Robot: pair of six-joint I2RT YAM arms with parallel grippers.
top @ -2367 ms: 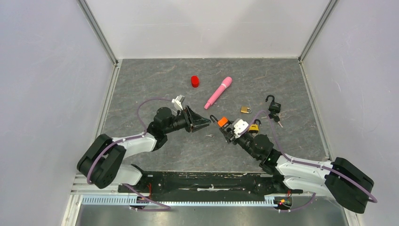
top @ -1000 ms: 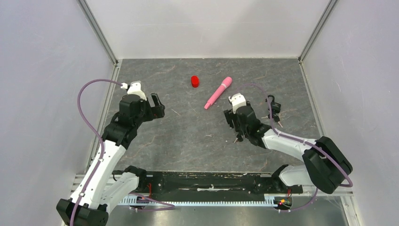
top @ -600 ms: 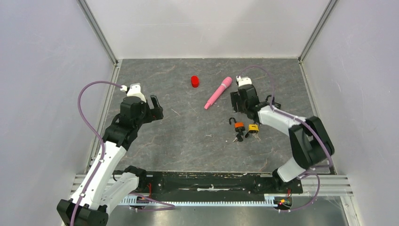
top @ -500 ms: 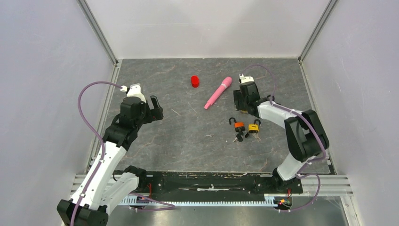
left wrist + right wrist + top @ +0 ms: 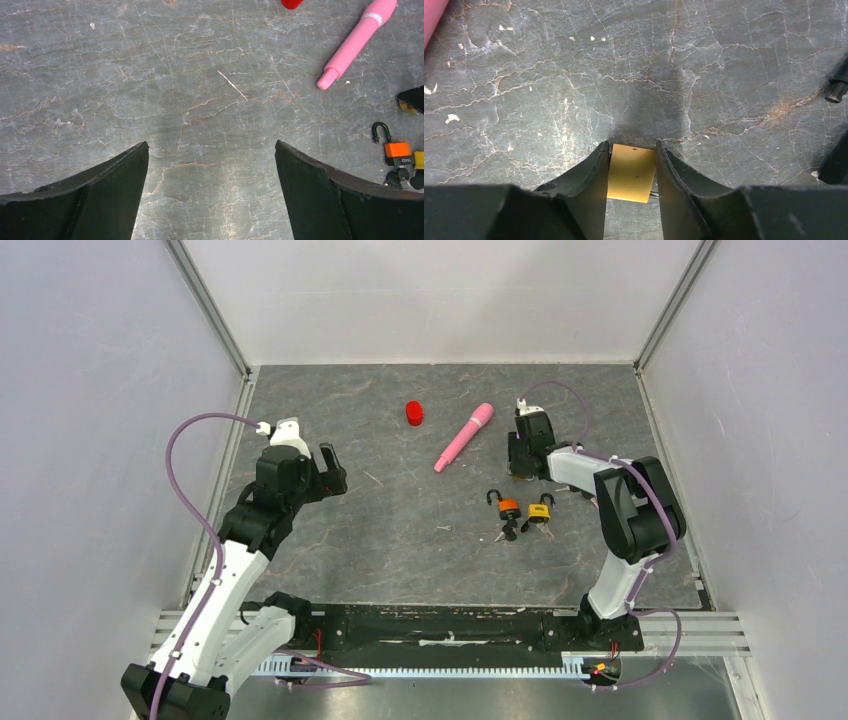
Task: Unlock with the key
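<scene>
squarely, brass padlock [image 5: 631, 172] between closing jaws of right end effector [image 5: 631, 147].

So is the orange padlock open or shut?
Open: the orange padlock has its shackle swung aside, one leg free of the body.

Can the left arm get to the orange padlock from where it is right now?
Probably yes. The left claw is open and empty, with only bare table between it and the orange padlock. The right claw sits farther back, closing on a brass padlock, out of the path.
</scene>
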